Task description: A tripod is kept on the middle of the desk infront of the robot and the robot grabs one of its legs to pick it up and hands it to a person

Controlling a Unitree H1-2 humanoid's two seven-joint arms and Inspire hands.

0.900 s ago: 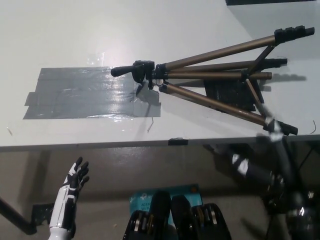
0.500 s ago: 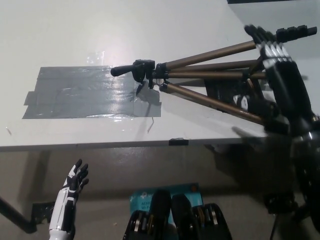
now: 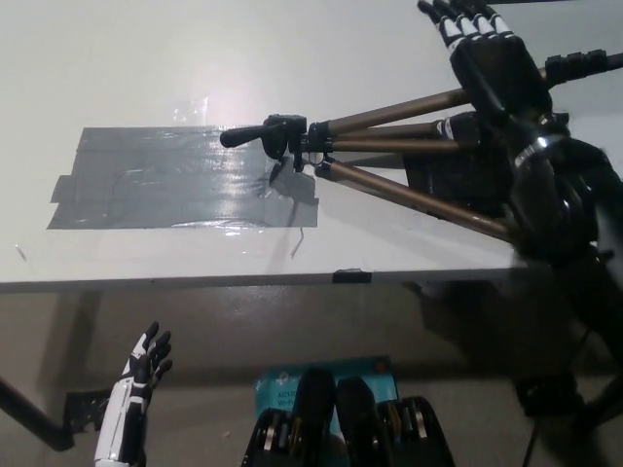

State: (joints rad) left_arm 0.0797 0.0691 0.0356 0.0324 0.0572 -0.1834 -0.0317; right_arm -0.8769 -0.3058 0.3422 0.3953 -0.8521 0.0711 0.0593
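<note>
tripod (image 3: 389,161): 1 | desk (image 3: 292,49): 1 | grey tape patch (image 3: 156,180): 1 | robot hands: 2, white left hand (image 3: 146,358), black right hand (image 3: 487,53)

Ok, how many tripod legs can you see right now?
3. On the tripod, the upper leg runs under the right hand, the middle leg lies level, and the near leg angles toward the desk edge.

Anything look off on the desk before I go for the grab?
The tripod lies on its side, legs splayed, not standing. A patch of grey tape covers the desk beside its head, one corner curling. Nothing looks spilled or broken.
</note>
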